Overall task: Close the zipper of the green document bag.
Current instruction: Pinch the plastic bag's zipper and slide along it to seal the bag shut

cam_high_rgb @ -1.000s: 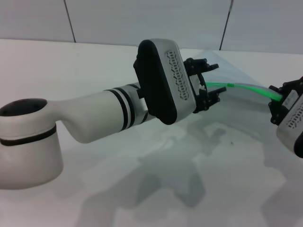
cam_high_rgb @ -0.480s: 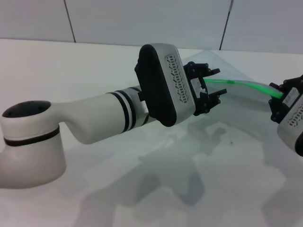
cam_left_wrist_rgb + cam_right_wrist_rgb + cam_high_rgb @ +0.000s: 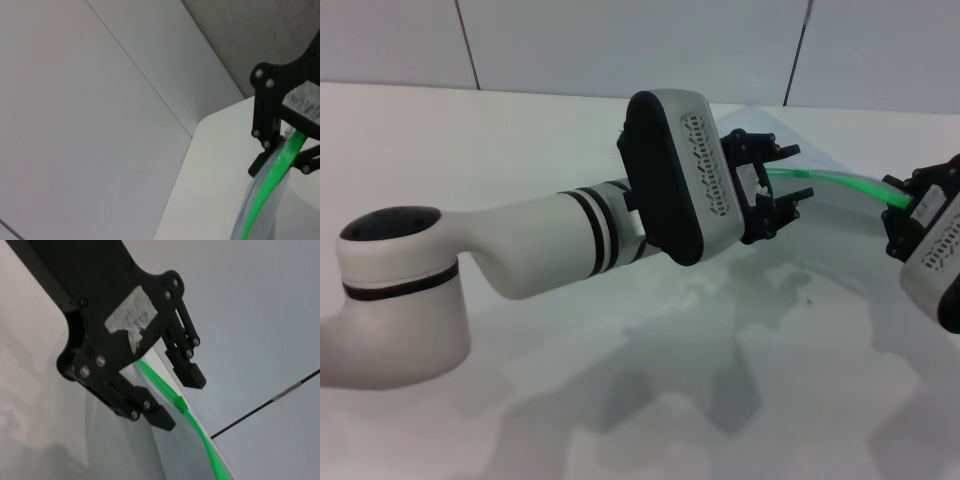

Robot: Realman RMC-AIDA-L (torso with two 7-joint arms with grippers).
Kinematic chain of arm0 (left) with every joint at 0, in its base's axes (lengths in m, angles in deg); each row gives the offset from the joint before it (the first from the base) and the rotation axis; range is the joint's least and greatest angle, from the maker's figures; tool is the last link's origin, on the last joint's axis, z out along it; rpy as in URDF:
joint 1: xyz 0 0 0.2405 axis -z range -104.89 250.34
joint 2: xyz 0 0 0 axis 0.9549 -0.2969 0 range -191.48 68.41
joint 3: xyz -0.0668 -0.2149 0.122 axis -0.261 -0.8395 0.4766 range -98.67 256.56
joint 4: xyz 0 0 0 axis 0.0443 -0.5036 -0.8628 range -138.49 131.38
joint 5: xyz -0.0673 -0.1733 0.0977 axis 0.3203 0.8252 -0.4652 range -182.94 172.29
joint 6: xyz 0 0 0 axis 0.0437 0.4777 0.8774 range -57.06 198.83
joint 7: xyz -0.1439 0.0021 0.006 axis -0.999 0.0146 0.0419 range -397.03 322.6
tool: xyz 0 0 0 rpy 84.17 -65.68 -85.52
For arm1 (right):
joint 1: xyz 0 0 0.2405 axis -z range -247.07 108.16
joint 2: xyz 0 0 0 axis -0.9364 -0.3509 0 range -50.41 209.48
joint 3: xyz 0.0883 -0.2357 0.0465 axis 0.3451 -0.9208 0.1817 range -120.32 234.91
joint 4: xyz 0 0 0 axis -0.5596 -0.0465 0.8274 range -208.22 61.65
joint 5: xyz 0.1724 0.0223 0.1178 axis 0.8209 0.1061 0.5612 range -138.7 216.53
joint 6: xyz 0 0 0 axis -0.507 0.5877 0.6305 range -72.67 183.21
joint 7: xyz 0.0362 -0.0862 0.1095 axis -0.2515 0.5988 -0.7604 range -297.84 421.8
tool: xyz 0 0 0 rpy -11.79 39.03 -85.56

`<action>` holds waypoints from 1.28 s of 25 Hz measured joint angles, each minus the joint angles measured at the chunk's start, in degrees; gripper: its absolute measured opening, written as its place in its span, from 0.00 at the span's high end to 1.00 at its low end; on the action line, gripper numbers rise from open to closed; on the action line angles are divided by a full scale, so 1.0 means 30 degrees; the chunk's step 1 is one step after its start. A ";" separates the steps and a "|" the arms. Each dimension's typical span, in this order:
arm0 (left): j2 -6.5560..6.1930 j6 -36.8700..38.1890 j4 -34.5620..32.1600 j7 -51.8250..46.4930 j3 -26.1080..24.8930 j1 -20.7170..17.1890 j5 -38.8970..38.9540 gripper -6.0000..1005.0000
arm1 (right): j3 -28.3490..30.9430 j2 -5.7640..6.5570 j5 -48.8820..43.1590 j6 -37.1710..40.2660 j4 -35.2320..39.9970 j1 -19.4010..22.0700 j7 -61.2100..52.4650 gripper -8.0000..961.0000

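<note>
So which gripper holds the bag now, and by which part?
The right gripper pinches the zipper edge; the left gripper is open around it.

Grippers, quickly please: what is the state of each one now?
Left gripper: open around the zipper, not clamped.
Right gripper: shut on the zipper end of the green document bag.

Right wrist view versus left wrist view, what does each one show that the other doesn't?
Only the right wrist view shows the left gripper, open around the zipper, with the small slider tab just beyond its fingertips. Only the left wrist view shows the right gripper shut on the zipper's far end, plus the table corner against the wall. Both show the green zipper along the bag edge.
</note>
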 joint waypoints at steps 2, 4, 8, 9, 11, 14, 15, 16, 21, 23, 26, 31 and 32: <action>0.0107 0.0006 -0.0117 0.0000 -0.0001 0.0065 0.0000 0.56 | -0.0012 0.0010 -0.0010 -0.0014 0.0001 -0.0013 0.0000 0.92; 0.0194 0.0076 -0.0171 0.0014 -0.0023 0.0075 0.0000 0.56 | -0.0027 0.0008 -0.0021 -0.0022 0.0001 -0.0022 -0.0001 0.92; 0.0261 0.0083 -0.0364 0.0055 -0.0060 0.0080 0.0000 0.56 | -0.0042 0.0007 -0.0023 -0.0022 0.0000 -0.0050 -0.0001 0.92; 0.0266 0.0061 -0.0380 0.0053 -0.0081 0.0081 0.0001 0.56 | -0.0042 0.0007 -0.0023 -0.0022 0.0000 -0.0050 -0.0001 0.92; 0.0285 0.0048 -0.0393 0.0055 -0.0169 0.0083 0.0000 0.56 | -0.0048 0.0007 -0.0021 -0.0022 0.0000 -0.0064 -0.0001 0.92; 0.0348 0.0040 -0.0479 0.0120 -0.0343 0.0084 0.0000 0.60 | -0.0107 0.0008 -0.0019 -0.0022 -0.0001 -0.0064 -0.0001 0.92; 0.0391 0.0030 -0.0546 0.0132 -0.0419 0.0083 0.0001 0.62 | -0.0148 0.0007 -0.0019 -0.0022 -0.0001 -0.0064 -0.0002 0.92; 0.0440 0.0021 -0.0636 0.0146 -0.0517 0.0084 0.0001 0.65 | -0.0190 0.0007 -0.0017 -0.0022 -0.0001 -0.0064 -0.0001 0.92; 0.0784 0.0083 -0.1086 0.0200 -0.0756 0.0225 -0.0253 0.70 | -0.0271 0.0008 -0.0032 -0.0022 -0.0001 -0.0064 -0.0002 0.92; 0.0908 0.0178 -0.1258 0.0202 -0.0761 0.0353 -0.0390 0.70 | -0.0280 0.0008 -0.0055 -0.0019 -0.0001 -0.0065 -0.0002 0.92; 0.1011 0.0200 -0.1527 0.0168 -0.0783 0.0542 -0.0519 0.70 | -0.0279 0.0007 -0.0072 -0.0017 -0.0001 -0.0064 -0.0001 0.92; 0.1111 0.0150 -0.1616 0.0171 -0.0791 0.0633 -0.0548 0.70 | -0.0274 0.0007 -0.0086 -0.0015 0.0002 -0.0065 -0.0002 0.92; 0.1125 0.0132 -0.1616 0.0174 -0.0791 0.0634 -0.0550 0.70 | -0.0273 0.0007 -0.0085 -0.0015 0.0004 -0.0064 -0.0001 0.92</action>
